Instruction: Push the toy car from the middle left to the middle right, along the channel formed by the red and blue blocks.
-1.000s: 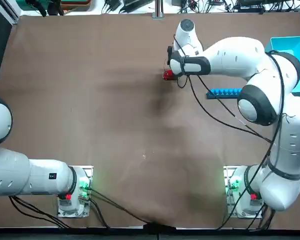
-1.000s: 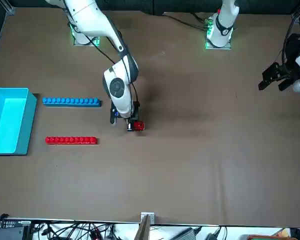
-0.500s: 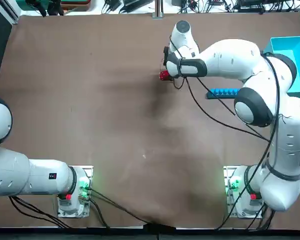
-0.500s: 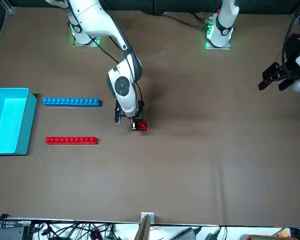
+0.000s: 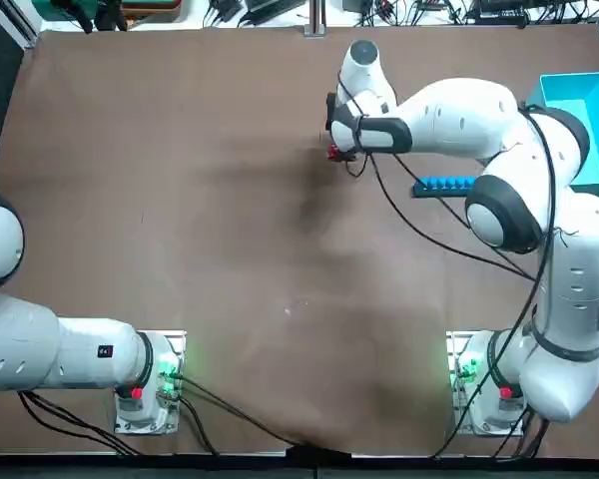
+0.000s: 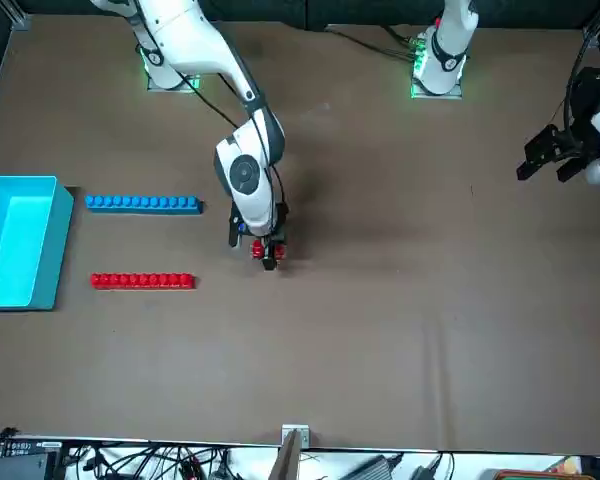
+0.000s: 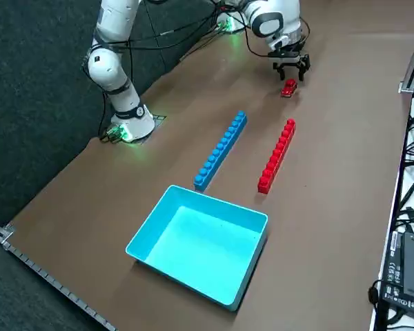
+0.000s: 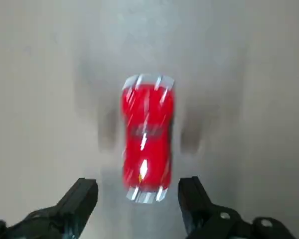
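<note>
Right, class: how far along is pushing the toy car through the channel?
Done: the red bar and blue bar lie roughly parallel, forming the channel.
In hand: the right gripper is open, apart from the toy car.
Left: the car sits outside the channel's near-arm end, so the whole passage remains.

the toy car point(image 8: 147, 137) is glossy red, with pale whitish ends and white glints on its body. one block bar point(image 6: 143, 204) is blue all over, the other bar point(image 6: 142, 281) all red. the bin point(image 7: 200, 241) is light turquoise. the tabletop point(image 6: 380, 350) is plain brown, and the right gripper point(image 8: 138, 194) is black.
</note>
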Tool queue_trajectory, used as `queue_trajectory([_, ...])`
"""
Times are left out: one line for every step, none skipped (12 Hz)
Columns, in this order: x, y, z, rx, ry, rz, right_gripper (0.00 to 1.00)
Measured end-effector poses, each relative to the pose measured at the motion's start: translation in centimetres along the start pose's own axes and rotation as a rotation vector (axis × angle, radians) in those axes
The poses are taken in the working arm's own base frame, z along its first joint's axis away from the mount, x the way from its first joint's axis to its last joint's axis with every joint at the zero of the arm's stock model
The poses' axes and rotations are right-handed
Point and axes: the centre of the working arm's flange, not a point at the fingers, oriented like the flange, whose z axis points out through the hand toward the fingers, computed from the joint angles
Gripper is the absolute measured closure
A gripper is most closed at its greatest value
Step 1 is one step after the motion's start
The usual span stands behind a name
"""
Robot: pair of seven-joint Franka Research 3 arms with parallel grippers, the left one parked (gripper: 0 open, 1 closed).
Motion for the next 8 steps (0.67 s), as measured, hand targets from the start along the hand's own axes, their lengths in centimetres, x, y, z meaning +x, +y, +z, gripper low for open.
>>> queue_trajectory([0.2, -0.7, -0.9, 0.007, 0.002, 0.007, 0.01])
queue_trajectory([0.5, -1.4, -2.1, 0.010, 0.005, 0.014, 0.00])
queue_trajectory([1.1, -2.4, -4.6, 0.007, 0.012, 0.028, 0.00])
queue_trajectory([1.3, -2.8, -5.8, 0.002, 0.017, 0.034, 0.00])
queue_trajectory([1.6, -3.2, -6.8, 0.000, 0.022, 0.040, 0.00])
queue_trajectory([1.9, -3.8, -7.9, -0.002, 0.029, 0.044, 0.00])
queue_trajectory([2.5, -4.5, -8.9, -0.004, 0.038, 0.040, 0.00])
queue_trajectory([3.2, -5.2, -10.1, -0.010, 0.049, 0.032, 0.00])
